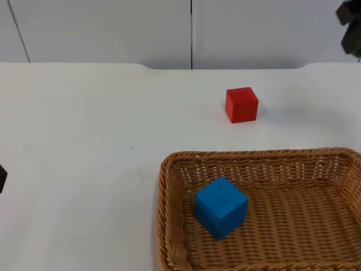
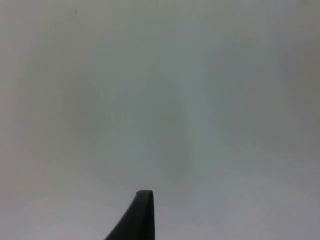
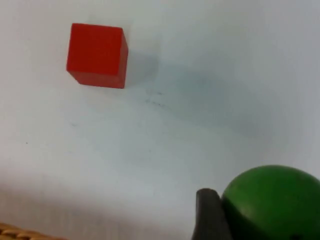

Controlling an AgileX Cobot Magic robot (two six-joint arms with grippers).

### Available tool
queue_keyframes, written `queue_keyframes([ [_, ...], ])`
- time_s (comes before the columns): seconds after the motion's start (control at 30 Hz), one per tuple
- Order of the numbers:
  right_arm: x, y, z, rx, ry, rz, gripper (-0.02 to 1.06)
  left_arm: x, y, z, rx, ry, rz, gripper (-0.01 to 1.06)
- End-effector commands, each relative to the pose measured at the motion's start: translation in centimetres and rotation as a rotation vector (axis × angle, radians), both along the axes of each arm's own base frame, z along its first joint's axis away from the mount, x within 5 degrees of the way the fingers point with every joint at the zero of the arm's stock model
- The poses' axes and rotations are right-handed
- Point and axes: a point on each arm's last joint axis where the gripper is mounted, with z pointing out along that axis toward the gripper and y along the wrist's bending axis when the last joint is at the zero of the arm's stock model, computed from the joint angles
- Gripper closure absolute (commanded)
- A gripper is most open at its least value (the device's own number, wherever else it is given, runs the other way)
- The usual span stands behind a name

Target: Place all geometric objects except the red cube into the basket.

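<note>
While the blue cube (image 1: 220,206) sits inside the basket (image 1: 169,169) and the red cube (image 1: 241,104) rests on the surface (image 1: 84,141), I see my right hand (image 3: 260,220) gripping a green ball (image 3: 272,200); left hand (image 2: 137,220) waits, its opening unreadable.

- The white table (image 1: 84,141) lies bare across its left half.
- A red cube (image 1: 242,104) stands alone behind the basket (image 1: 164,186) (a strip of bare table between them).
- Inside the basket, a blue cube (image 1: 221,206) takes the left end; the right part of its floor is free.
</note>
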Motion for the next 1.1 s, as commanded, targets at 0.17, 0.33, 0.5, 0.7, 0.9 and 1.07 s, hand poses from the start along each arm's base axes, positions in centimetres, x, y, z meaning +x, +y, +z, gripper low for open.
queue_keyframes([
  [0.17, -2.2, -0.1, 3.3, 0.035, -0.027, 0.003, 1.05, -0.1, 0.1, 0.0, -0.003, -0.003, 0.01, 0.0],
  [0.33, -4.4, 0.8, 3.5, 0.04, -0.018, 0.033, 1.05, -0.1, 0.1, 0.0, -0.003, -0.003, 0.01, 0.0],
  [0.5, -7.4, 3.4, 1.7, 0.032, 0.033, 0.116, 1.05, -0.2, 0.1, 0.0, -0.002, 0.004, 0.01, 0.0],
  [0.7, -10.6, 6.7, -2.7, 0.016, 0.078, 0.245, 1.05, -0.2, 0.1, -0.1, -0.001, 0.008, 0.01, 0.0],
  [0.9, -12.9, 7.6, -6.2, 0.024, 0.089, 0.281, 1.05, -0.2, 0.1, -0.1, -0.001, 0.008, 0.01, 0.0],
  [1.07, -13.7, 7.3, -8.2, 0.047, 0.032, 0.288, 1.05, -0.2, 0.1, -0.1, -0.001, 0.005, 0.01, 0.0],
])
